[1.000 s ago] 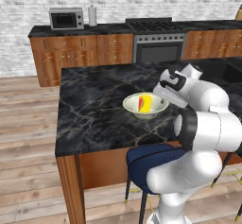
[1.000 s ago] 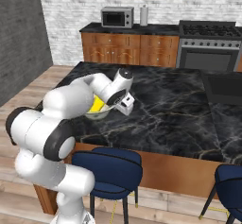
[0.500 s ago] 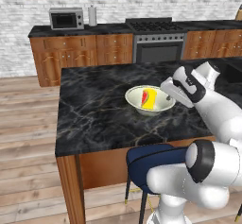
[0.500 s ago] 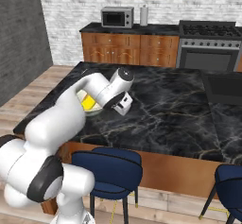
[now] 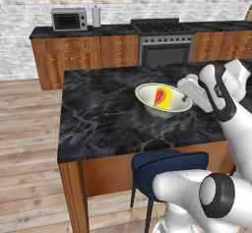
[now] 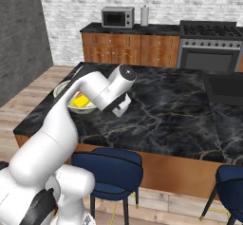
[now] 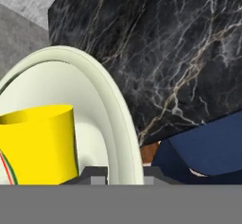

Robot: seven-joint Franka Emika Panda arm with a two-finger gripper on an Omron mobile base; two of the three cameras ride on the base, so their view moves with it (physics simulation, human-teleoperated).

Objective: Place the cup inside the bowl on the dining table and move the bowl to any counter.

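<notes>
The cup [image 5: 164, 97] already lies inside the bowl [image 5: 149, 98], so the first half of the task looks done and the carry to a counter is in hand. The gripper [image 5: 188, 90] sits at the bowl's right rim with its fingers pinched on the thin wall, one tip on each side as the hand view shows it. The bowl appears tilted and slightly raised over the dining table [image 5: 98, 114], though whether it has fully left the marble is hard to tell. Next the bowl must travel level enough to keep the cup in, toward the counter [image 5: 74, 31] at the far wall. The arm hides the grip in the right base view
</notes>
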